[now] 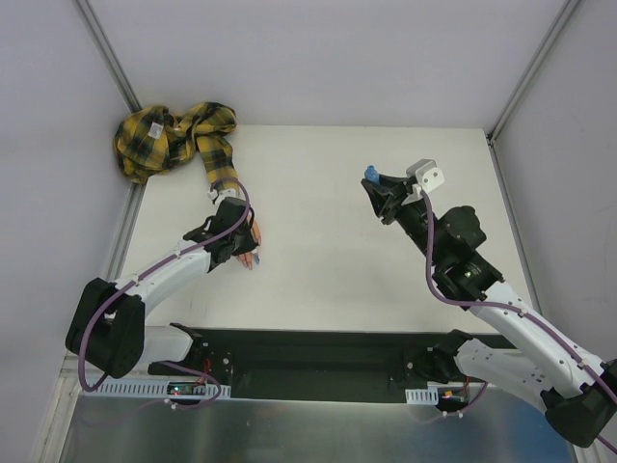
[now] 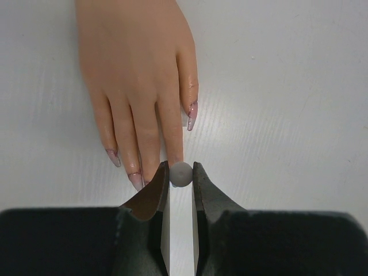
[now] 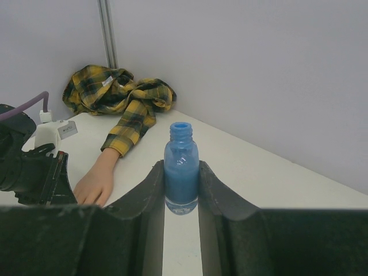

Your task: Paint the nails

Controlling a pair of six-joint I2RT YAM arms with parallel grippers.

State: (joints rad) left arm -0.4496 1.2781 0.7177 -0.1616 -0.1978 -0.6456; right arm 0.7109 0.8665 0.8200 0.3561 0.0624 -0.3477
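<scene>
The step in hand looks like brushing the index nail, so the stroke should be light and run along the finger from base to tip. The brush should be kept off the skin, and the mannequin hand (image 2: 138, 69) must not be nudged. That hand lies palm down on the bench (image 2: 287, 86), its nails (image 2: 192, 115) pointing at the arms. The left end effector (image 2: 181, 167) is closed on what seems a brush (image 2: 181, 174), its grey tip at the index fingertip. The right end effector (image 3: 181, 168) is clamped around an uncapped blue bottle (image 3: 181, 149), well apart.
</scene>
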